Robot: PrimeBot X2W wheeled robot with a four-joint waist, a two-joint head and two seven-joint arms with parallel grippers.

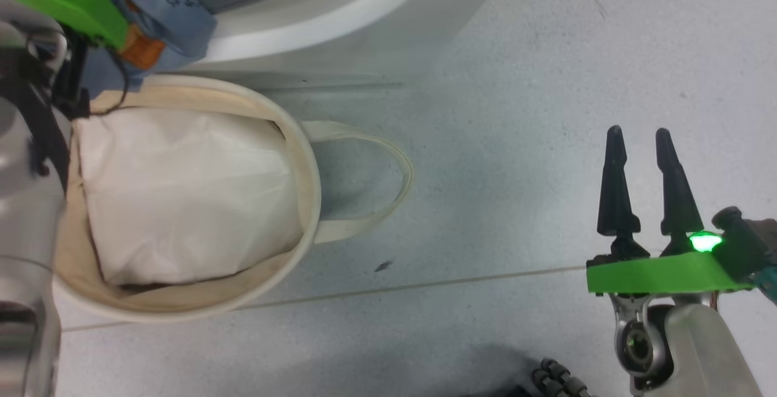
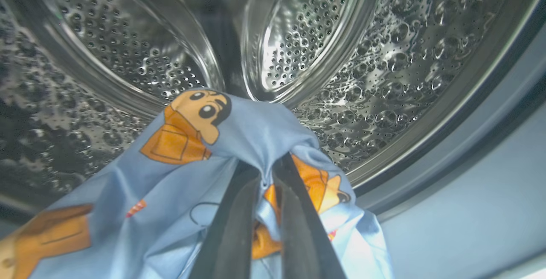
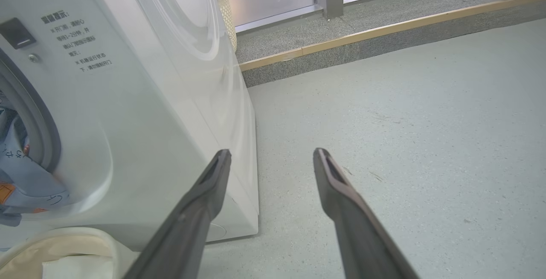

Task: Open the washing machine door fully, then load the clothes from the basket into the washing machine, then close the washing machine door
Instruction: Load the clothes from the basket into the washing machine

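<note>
One garment is in hand on the loading step: my left fingers [image 2: 232,228] are clamped on the clothes [image 2: 256,129], light blue with orange cartoon animals, at the mouth of the washing machine [image 3: 128,121], its steel drum [image 2: 384,78] bare at twelve o'clock in the left wrist view. Next, I judge, I must reach deeper and part the fingers to drop it. In the head view the basket [image 1: 306,160] at nine o'clock holds a white bundle [image 1: 182,190]; my right fingers [image 1: 616,184] stand apart at four o'clock, empty.
</note>
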